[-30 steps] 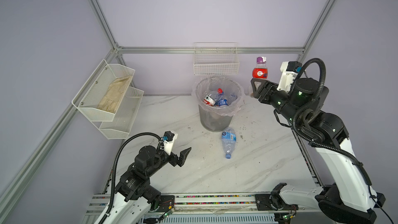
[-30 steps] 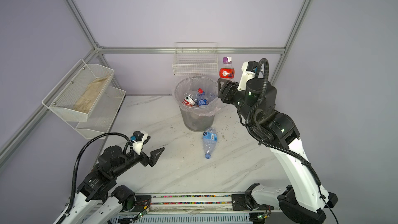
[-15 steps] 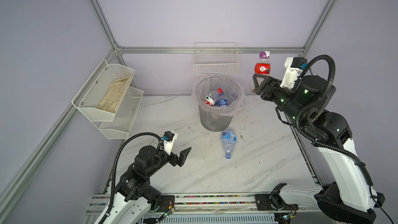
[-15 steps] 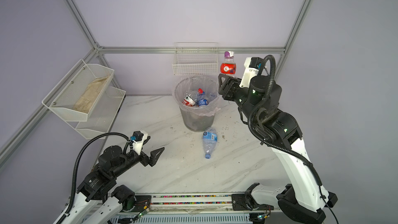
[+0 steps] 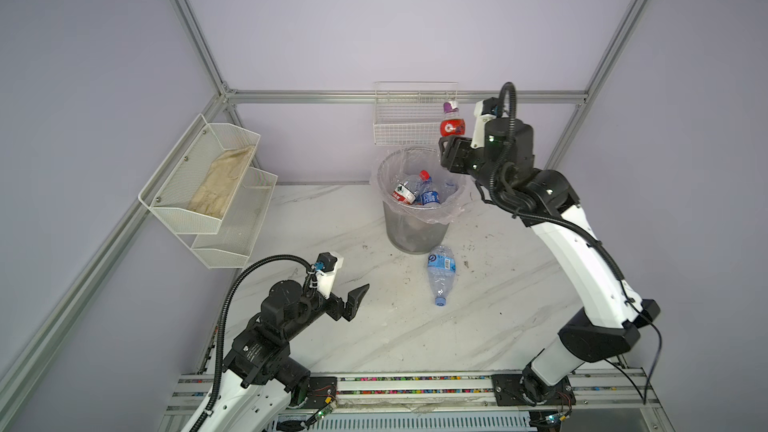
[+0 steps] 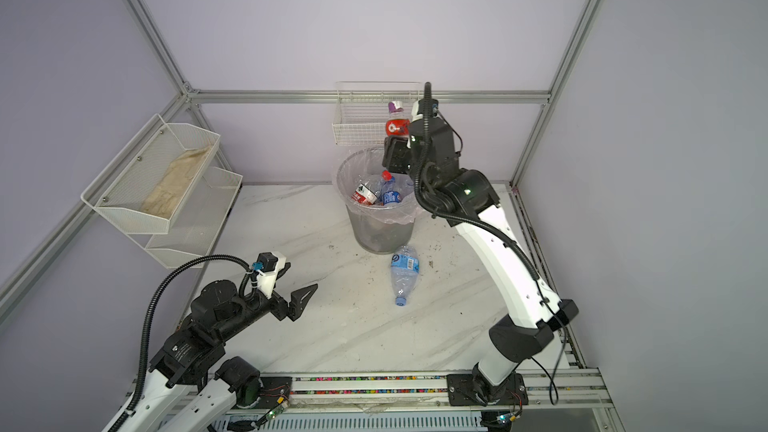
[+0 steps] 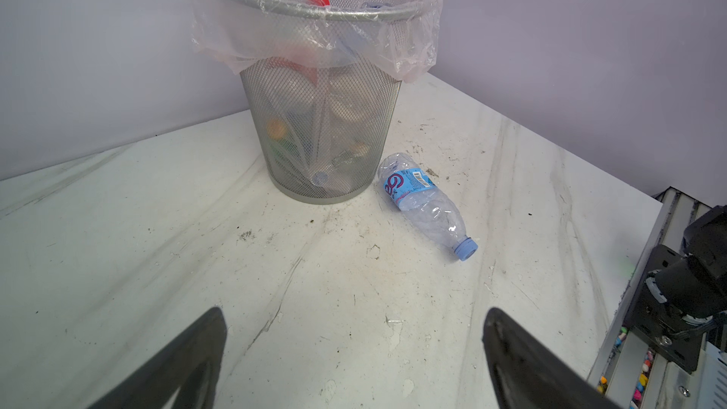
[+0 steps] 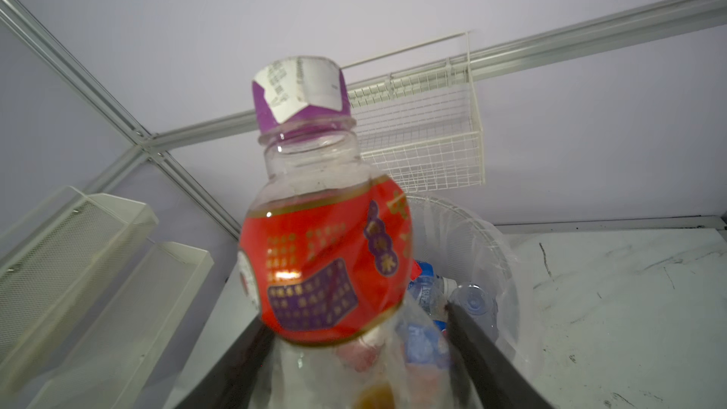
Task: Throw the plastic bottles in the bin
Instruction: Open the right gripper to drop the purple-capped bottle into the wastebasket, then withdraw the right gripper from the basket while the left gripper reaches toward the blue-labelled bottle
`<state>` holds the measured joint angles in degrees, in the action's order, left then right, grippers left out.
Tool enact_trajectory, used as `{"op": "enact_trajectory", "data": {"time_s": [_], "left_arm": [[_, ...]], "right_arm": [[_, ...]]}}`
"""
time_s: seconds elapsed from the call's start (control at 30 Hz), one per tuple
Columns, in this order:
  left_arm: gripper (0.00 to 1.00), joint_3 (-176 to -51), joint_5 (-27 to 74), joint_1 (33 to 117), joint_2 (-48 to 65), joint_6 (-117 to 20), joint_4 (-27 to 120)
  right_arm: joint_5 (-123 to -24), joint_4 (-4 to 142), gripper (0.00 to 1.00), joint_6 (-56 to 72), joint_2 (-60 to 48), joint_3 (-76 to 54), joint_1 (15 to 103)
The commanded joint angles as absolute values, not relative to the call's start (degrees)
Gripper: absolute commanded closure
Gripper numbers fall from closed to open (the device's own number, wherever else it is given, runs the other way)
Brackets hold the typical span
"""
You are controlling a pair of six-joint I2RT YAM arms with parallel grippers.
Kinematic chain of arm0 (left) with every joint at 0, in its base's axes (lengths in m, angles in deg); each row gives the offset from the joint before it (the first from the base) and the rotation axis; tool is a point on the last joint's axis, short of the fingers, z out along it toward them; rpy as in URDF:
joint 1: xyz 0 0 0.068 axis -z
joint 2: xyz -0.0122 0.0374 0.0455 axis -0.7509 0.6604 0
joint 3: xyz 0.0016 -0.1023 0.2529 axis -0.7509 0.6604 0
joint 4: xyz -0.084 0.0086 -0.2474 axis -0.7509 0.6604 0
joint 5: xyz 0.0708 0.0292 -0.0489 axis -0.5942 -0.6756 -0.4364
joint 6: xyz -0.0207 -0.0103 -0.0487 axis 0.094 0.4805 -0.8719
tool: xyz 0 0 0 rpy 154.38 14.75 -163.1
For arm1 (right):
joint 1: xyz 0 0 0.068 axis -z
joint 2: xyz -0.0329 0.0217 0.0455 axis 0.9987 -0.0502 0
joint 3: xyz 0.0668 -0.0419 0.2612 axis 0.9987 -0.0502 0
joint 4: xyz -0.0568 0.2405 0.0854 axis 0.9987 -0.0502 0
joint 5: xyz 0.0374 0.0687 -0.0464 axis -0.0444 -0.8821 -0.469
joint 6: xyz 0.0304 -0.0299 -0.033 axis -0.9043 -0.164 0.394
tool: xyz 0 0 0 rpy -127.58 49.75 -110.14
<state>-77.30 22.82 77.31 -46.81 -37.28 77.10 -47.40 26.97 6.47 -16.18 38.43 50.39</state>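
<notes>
Swung leftward since a second ago, the right tool (image 8: 358, 332) has carried the clear plastic bottle with a red label and purple cap (image 5: 452, 127) from near the back right corner to a spot over the far right rim of the round grey mesh bin (image 5: 411, 230), which is lined with a clear bag. Its two dark fingers grip the lower body of that bottle, which stands roughly upright in front of the white wire wall basket (image 5: 399, 126). Inside the bin lie several other bottles, among them a red-capped bottle (image 5: 417, 187) on top of the heap. On the white marbled counter (image 5: 374, 334), just beside the bin's base, a crumpled clear bottle with a blue label and blue cap (image 5: 440, 272) lies on its side, cap pointing away from the bin. The left tool (image 7: 354, 312) has not shifted: it hangs low over the front left of the counter, fingers spread wide and empty, well apart from that bottle.
</notes>
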Motion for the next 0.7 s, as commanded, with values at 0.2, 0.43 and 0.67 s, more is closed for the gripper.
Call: {"op": "enact_trajectory", "data": {"time_s": [0.2, 0.43, 0.67], "left_arm": [[0.00, -76.3, 23.0, 77.5, -46.3, -38.7, 76.1], [0.00, -76.4, 22.9, 77.4, -46.2, -38.9, 76.2], [0.00, -76.7, 25.2, 77.6, -44.1, -40.3, 75.5]], "right_arm": [[-40.9, 20.4, 0.02, 8.3, -18.7, 45.6, 50.6], [-41.1, 22.3, 0.02, 8.0, -10.4, 36.3, 50.4], [-41.4, 22.1, 0.02, 7.2, -5.7, 30.6, 50.5]]}}
